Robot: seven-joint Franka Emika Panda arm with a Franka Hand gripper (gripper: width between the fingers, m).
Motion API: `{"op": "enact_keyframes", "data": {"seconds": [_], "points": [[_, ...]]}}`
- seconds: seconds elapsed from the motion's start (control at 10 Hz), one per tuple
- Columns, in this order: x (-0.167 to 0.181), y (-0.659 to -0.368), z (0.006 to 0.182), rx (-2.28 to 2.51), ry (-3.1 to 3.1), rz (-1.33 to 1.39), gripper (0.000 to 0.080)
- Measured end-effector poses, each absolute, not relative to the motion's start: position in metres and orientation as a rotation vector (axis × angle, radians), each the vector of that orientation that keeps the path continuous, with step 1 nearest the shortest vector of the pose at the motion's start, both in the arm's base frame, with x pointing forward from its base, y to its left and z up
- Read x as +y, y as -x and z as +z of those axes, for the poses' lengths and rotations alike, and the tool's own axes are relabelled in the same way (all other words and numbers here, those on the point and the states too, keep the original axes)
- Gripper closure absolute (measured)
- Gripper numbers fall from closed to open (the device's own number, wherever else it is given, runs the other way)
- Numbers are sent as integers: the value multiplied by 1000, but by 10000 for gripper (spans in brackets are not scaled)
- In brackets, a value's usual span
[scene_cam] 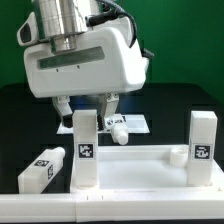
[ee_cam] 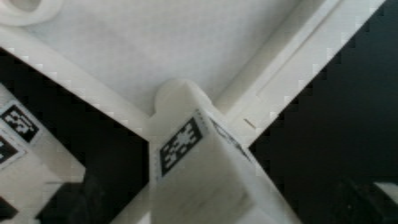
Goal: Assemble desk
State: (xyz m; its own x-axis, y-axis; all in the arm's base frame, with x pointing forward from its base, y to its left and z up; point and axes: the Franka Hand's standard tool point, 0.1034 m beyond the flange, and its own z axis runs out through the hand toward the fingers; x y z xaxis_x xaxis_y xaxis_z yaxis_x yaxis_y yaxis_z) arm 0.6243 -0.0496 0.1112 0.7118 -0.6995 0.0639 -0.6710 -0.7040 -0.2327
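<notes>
Two upright legs, pincer (scene_cam: 86, 108) grip unclear.

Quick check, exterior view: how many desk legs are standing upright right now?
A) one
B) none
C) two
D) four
C: the near upright leg stands towards the exterior view's left and the far upright leg stands at its right, while the lying leg rests on its side on the dark table.
</notes>
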Motion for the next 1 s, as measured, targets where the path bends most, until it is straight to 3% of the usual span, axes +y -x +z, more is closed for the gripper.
{"op": "enact_keyframes", "data": {"seconds": [0.2, 0.3, 0.4, 0.6, 0.7, 0.8, 1.0], "points": [[-48, -630, 114, 304, 3020, -266, 151], [-40, -631, 113, 157, 3042, -205, 151], [-40, -633, 113, 217, 3032, -213, 151], [-40, -633, 112, 335, 3017, -205, 396], [-42, -632, 112, 454, 3000, -198, 396], [-46, -632, 111, 600, 2973, -190, 496], [-47, -631, 110, 1058, 2832, -158, 498]]}}
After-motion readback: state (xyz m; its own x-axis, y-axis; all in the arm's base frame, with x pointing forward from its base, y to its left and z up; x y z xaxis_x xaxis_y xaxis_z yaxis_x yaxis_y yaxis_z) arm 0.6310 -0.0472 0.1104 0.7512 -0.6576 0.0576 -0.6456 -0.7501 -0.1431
